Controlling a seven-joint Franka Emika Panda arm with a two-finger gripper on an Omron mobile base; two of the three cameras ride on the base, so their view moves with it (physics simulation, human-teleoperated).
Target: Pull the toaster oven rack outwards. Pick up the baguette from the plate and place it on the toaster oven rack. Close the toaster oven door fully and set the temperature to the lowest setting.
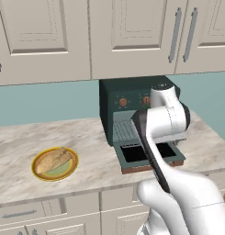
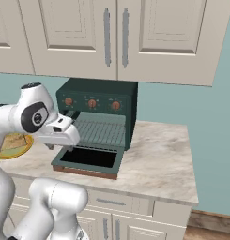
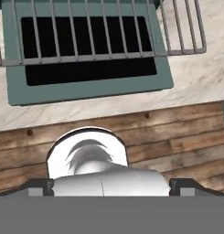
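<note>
The dark green toaster oven (image 2: 100,93) stands on the counter with its door (image 2: 90,159) folded down flat. The wire rack (image 2: 100,133) is slid out over the door; from the hand view its bars (image 3: 99,55) lie above the door's black window (image 3: 86,75). My gripper (image 2: 54,145) hangs open high above the door, about midway between its left and right sides, fingertips (image 3: 40,187) wide apart and holding nothing. The baguette (image 1: 54,159) lies on the yellow-rimmed plate (image 1: 45,175), left of the oven. In the right base view my arm partly covers the plate (image 2: 15,149).
Three orange-brown knobs (image 2: 92,103) run across the oven's upper front. The door's reddish-brown handle (image 2: 86,172) sits near the counter's front edge. Wall cabinets (image 2: 116,37) hang low above the oven. Bare marble counter (image 2: 158,154) extends to the oven's right.
</note>
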